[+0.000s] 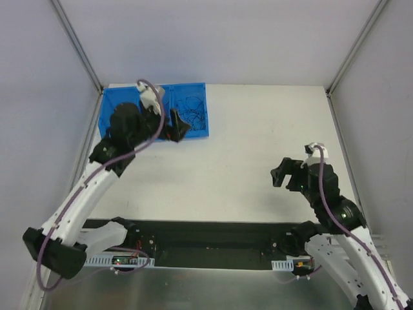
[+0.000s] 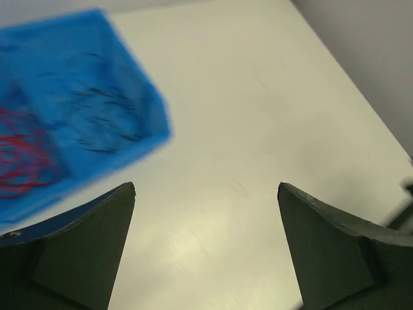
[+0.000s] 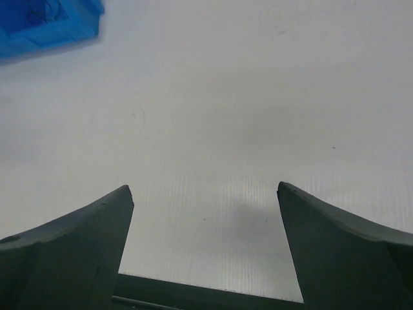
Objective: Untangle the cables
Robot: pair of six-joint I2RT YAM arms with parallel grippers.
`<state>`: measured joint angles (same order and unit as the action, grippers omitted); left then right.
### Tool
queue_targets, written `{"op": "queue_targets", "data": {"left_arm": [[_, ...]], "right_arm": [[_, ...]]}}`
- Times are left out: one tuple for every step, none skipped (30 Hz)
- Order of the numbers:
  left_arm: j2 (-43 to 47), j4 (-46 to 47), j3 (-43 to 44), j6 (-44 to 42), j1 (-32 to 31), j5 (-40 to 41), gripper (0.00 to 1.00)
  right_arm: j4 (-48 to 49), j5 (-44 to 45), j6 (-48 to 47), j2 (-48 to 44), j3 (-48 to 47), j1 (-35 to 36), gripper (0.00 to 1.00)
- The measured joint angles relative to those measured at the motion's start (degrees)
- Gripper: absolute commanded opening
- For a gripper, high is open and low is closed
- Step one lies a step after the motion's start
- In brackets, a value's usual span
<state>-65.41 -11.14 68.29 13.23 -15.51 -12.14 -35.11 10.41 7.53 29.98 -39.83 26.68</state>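
Observation:
Thin black cables [image 1: 191, 110] lie looped in the right compartment of a blue bin [image 1: 201, 90] at the table's back left. In the blurred left wrist view, red cables [image 2: 20, 158] fill the bin's left compartment and black cables [image 2: 102, 119] the one beside it. My left gripper [image 1: 177, 131] hovers at the bin's front edge, and in its own view the left gripper [image 2: 206, 187] stands open and empty over bare table. My right gripper [image 1: 279, 173] is far from the bin at mid right. Seen from its wrist, the right gripper [image 3: 205, 188] is open with nothing between its fingers.
The white table [image 1: 258, 129] is bounded by grey walls on the left, back and right. A black base rail [image 1: 206, 242] runs along the near edge between the arm bases. A corner of the blue bin [image 3: 45, 26] shows at the top left of the right wrist view.

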Motion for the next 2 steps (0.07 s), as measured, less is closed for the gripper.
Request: {"op": "queue_targets", "data": {"left_arm": [[3.2,0.7,-2.8,-0.1,-5.3,-0.9,0.92],[6.1,1.0,-5.4,-0.2,-9.9,-1.6,0.92]], "right_arm": [[-0.4,0.7,-0.5,-2.5,-0.4,0.0,0.96],[-1.2,1.2,-0.9,-4.7,-0.9,0.0,0.96]]}}
